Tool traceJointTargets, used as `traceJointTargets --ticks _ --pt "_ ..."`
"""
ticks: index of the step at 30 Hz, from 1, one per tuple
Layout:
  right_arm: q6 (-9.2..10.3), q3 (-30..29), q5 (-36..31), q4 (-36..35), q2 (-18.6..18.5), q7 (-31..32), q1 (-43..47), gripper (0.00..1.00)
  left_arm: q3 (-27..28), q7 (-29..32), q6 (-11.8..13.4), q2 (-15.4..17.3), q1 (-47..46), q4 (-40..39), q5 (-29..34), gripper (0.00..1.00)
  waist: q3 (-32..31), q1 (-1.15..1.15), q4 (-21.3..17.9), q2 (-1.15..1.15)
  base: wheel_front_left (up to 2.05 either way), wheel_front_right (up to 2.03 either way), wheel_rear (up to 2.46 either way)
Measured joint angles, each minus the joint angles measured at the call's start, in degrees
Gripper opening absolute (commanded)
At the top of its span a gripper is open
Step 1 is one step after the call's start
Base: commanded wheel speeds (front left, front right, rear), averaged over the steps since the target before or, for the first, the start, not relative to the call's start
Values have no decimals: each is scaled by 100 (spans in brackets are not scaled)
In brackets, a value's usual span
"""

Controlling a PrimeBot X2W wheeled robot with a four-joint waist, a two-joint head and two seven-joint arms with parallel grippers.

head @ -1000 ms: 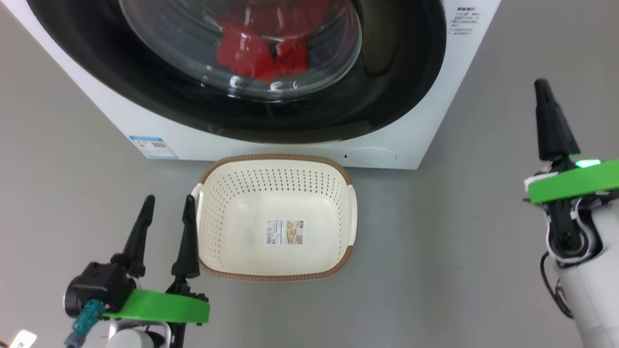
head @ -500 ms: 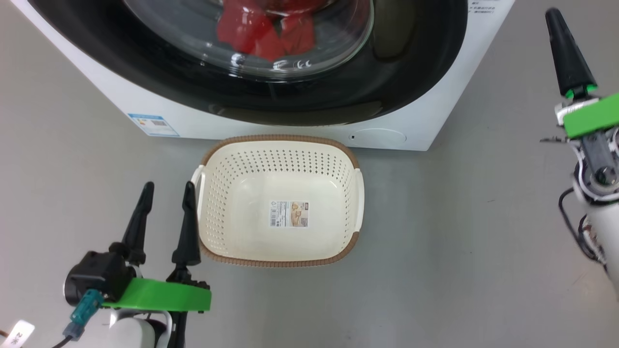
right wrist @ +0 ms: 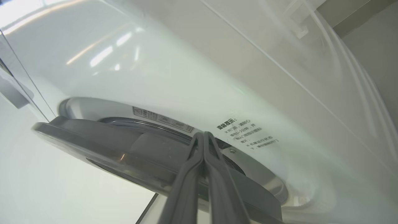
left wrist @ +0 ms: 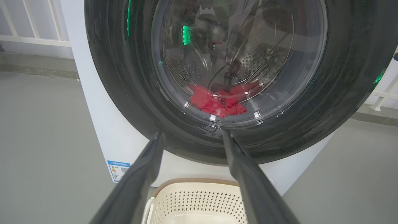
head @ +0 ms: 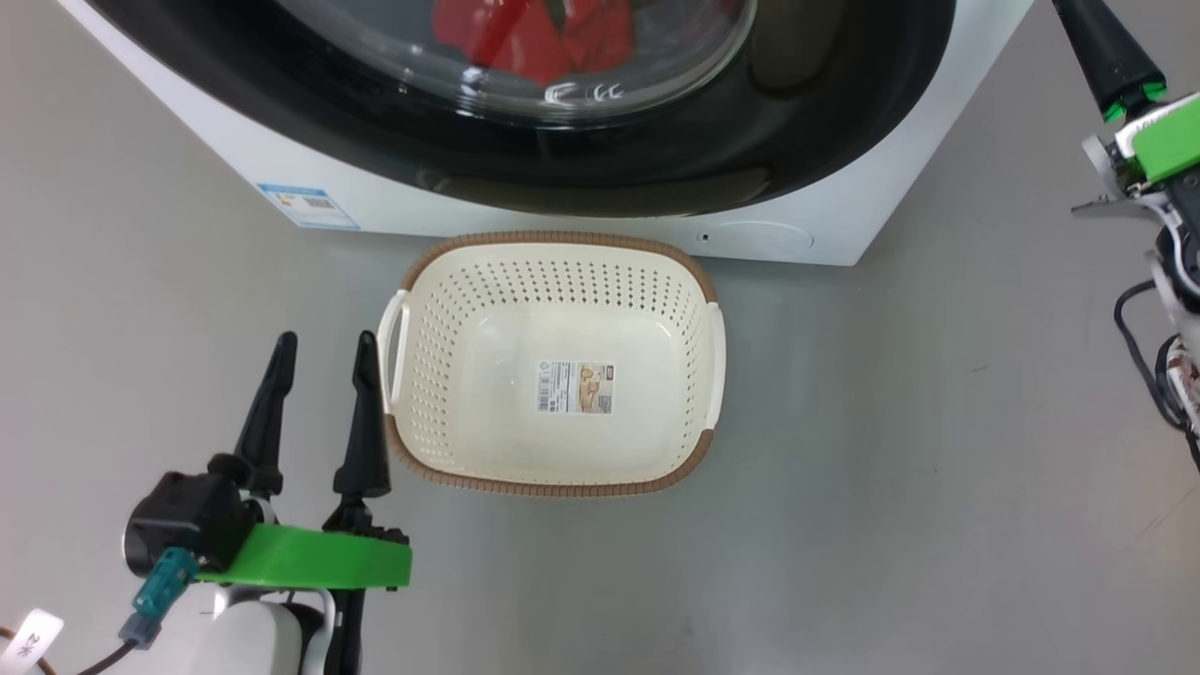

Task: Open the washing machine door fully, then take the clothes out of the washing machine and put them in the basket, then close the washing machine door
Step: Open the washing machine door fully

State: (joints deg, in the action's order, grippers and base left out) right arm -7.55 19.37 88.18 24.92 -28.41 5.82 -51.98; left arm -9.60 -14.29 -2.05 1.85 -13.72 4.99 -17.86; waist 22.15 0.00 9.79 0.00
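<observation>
Since a second ago our right gripper has moved level into the upper right corner of the head view, and the camera itself has shifted. In the right wrist view its fingers are pressed together, tips at the edge of the washing machine door; we cannot tell if they touch it. Our left gripper sits at lower left, fingers parted and holding nothing, just beside the basket. The basket stands on the smooth grey floor in the centre of the frame, just below the white washing machine. The clothes lie red behind the door glass. A white railing crosses the upper left of the left wrist view.
</observation>
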Motion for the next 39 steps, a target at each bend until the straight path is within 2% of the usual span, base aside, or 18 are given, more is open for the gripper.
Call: traceJointTargets --ticks 16,39 --pt "0 133 338 219 -53 1131 -619 0 -103 0 87 -3 -115 -52 -101 100 254 0 127 0 0 0 0" --pt "1 204 335 377 -92 1738 -940 0 -185 0 180 -7 -209 -85 -250 100 404 0 283 0 0 0 0"
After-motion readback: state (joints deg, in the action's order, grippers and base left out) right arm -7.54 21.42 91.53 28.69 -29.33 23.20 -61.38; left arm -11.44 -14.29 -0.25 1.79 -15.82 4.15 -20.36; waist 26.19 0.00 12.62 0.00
